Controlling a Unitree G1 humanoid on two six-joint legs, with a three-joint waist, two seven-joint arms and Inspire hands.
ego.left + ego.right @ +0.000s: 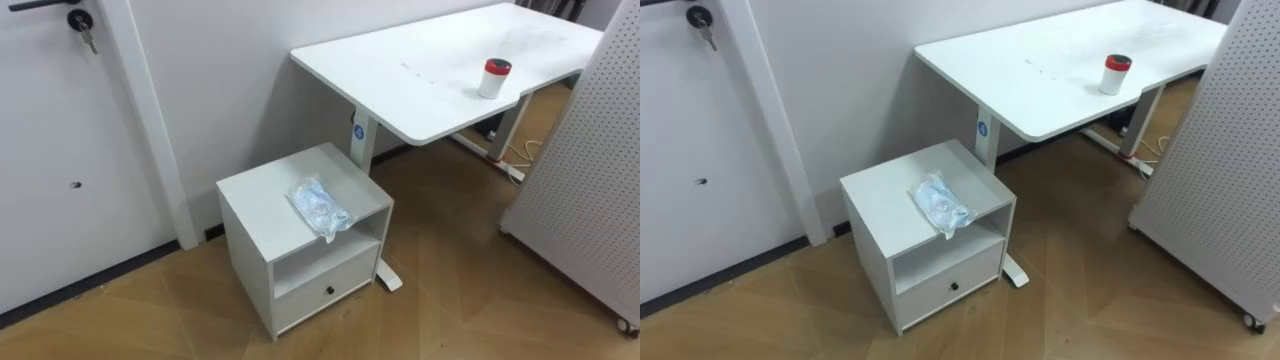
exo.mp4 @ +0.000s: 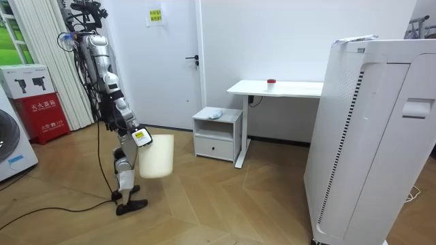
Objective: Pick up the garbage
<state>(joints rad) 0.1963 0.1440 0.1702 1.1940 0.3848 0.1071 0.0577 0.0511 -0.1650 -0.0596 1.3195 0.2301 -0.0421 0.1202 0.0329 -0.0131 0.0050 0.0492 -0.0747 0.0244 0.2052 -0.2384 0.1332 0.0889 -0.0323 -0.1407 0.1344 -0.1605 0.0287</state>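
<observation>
A crumpled clear-and-blue plastic bag (image 1: 320, 207) lies on top of a small white bedside cabinet (image 1: 262, 205), near the middle of its front edge; in the room view the bag (image 2: 214, 113) shows as a small lump on the cabinet (image 2: 216, 133). I stand a few steps away from the cabinet, at the room view's left, facing it. My right hand (image 2: 140, 136) is low at my side against a white bin (image 2: 156, 156) that hangs by my legs. How the hand grips the bin is too small to tell.
A white desk (image 1: 420, 70) stands right of the cabinet with a red-capped white can (image 1: 493, 78) on it. A white perforated panel (image 1: 590, 170) rises at the right, a door (image 1: 50, 140) at the left. Wooden floor lies between me and the cabinet.
</observation>
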